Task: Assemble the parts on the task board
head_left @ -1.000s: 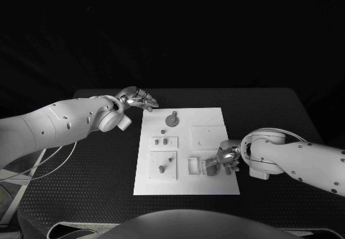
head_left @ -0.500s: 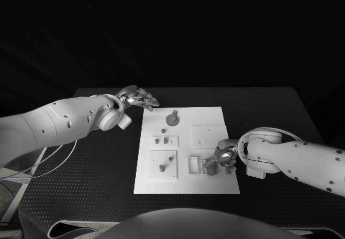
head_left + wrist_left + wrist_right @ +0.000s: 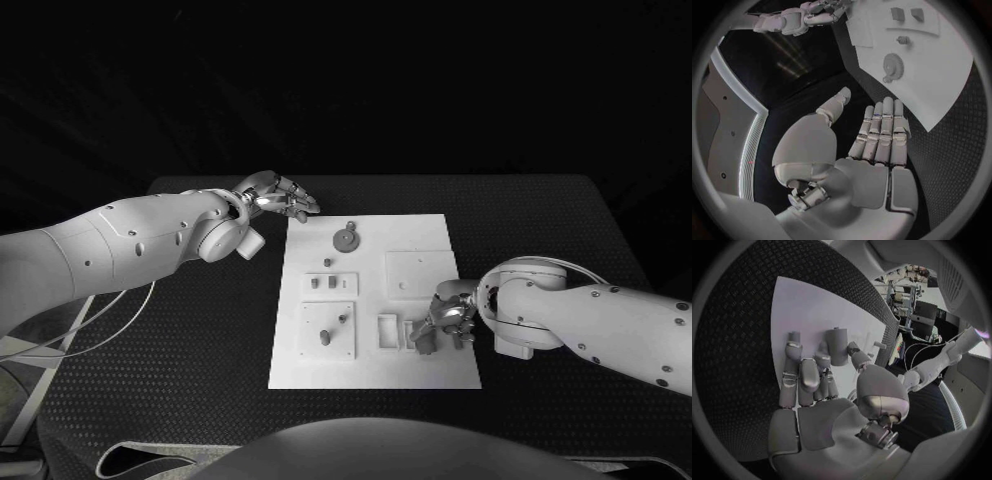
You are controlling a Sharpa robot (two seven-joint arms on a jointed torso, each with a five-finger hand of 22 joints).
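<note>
Two hands are at work from my remote seat, and only one is near the job. On the black counter (image 3: 173, 380) lies the white task board (image 3: 433, 240), its long axis running from near to far. My right hand (image 3: 447, 325) sits at the board's near right edge, fingers curled down over a small dark part (image 3: 839, 346). In the right wrist view that part shows as a thick block held between the thumb and fingers. Just left of the hand is a small rectangular frame (image 3: 387, 332). My left hand (image 3: 277, 197) hovers off the board's far left corner, fingers straight, side by side, holding nothing. The toothed round part (image 3: 345, 239) lies on the board just right of and slightly nearer than that hand. I judge the right hand, being on its part, should act next, with the frame lying to its left.
</note>
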